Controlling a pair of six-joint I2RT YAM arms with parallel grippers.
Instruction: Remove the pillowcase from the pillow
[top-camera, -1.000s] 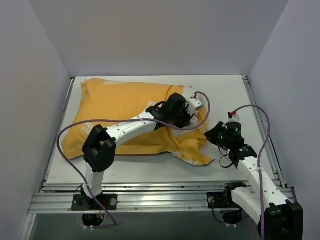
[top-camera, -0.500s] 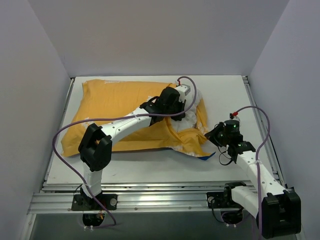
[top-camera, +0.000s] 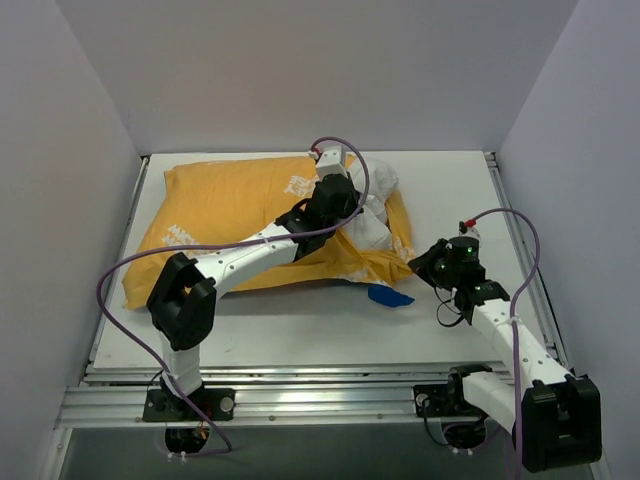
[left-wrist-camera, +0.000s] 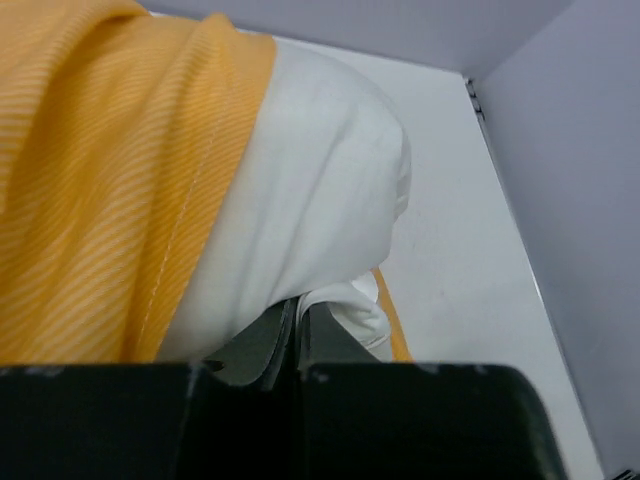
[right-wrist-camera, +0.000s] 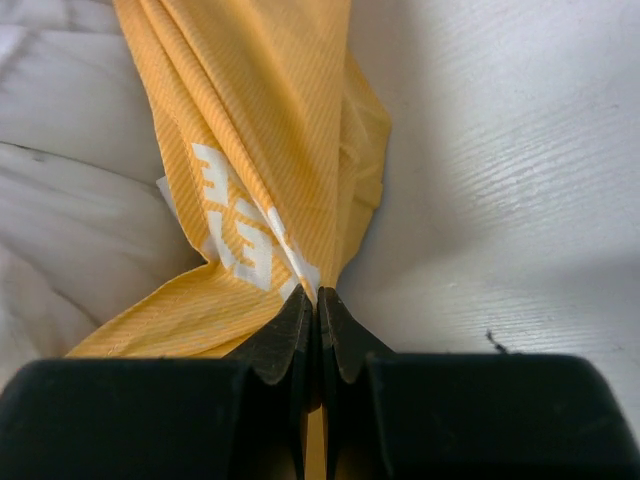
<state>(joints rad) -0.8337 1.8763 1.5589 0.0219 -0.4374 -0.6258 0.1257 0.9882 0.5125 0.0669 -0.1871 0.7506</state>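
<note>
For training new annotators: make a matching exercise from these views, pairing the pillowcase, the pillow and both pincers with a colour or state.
Things:
1. pillowcase
2. pillow
3. left pincer
4. right pincer

States:
A. shut on the pillow
B. orange-yellow with white lettering
C. white, bulging out of the open end
D. shut on the pillowcase

Pairs: 1-B, 2-C, 3-A, 4-D

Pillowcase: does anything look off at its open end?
Nothing damaged. The pillowcase is bunched and twisted there, one blue corner flipped onto the table, with the white pillow bulging out, as expected mid-removal.
</note>
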